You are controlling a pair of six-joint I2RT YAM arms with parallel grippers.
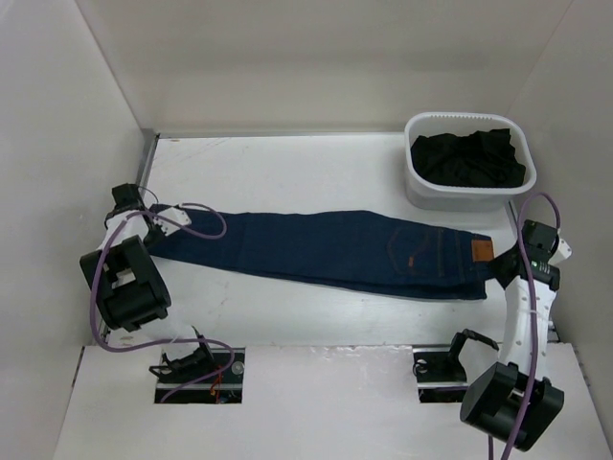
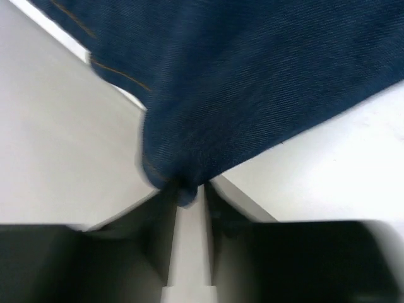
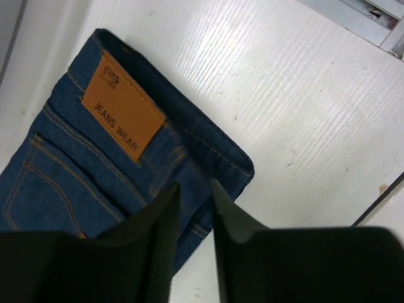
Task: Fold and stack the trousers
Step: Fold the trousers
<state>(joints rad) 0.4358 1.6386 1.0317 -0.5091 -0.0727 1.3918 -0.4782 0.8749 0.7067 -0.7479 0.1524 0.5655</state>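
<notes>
Your jeans (image 1: 364,251) lie stretched out on the table (image 1: 287,168), long axis running left to right: hems at the left, waistband at the right, one arm at each end. Your left fingers (image 2: 159,218) stand narrowly apart with the hem corner at their tips; you cannot tell whether they grip it. Your right fingers (image 3: 164,214), slightly apart, have the waistband's upper layer between them, lifted off the table. The tan patch (image 3: 123,107) reads "JEANS WEAR".
</notes>
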